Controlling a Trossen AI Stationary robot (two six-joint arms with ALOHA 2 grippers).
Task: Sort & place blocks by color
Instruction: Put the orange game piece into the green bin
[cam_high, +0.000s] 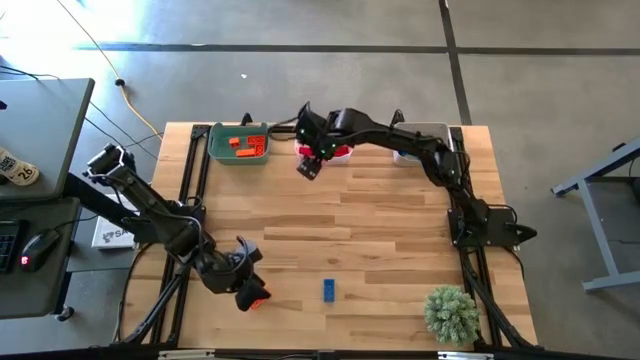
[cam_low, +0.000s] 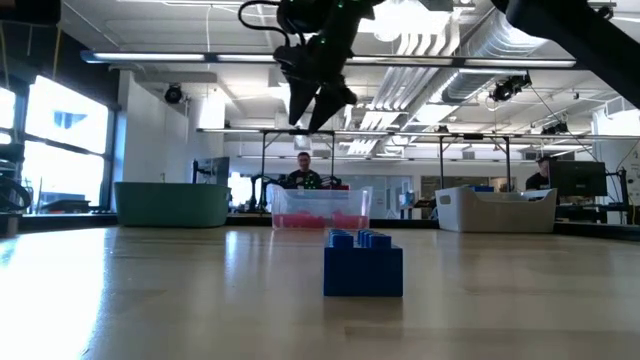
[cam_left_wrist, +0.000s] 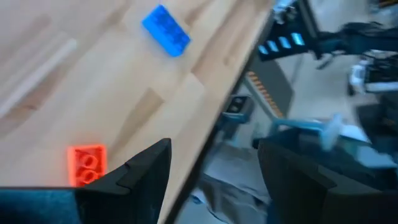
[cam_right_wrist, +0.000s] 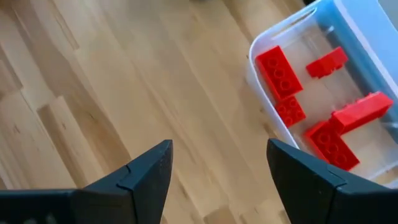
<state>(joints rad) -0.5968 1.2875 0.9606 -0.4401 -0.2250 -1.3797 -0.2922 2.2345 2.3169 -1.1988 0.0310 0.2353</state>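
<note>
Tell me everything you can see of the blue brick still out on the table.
The small blue studded plastic brick is oblong, with round studs on top. It sits flat and upright on the bare wooden table near the front edge, alone. Nothing touches it; the left gripper and an orange brick are beside it, apart.

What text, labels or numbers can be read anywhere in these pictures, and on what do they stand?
"26": on a round white tag lying on the grey desk left of the table, high view.
White card or sheet below the left arm, at the table's left edge: dark print, too blurred to read.
Blocks, bins, both arms and the plant: no readable marking.
Low view's background room: no legible signs.
</note>
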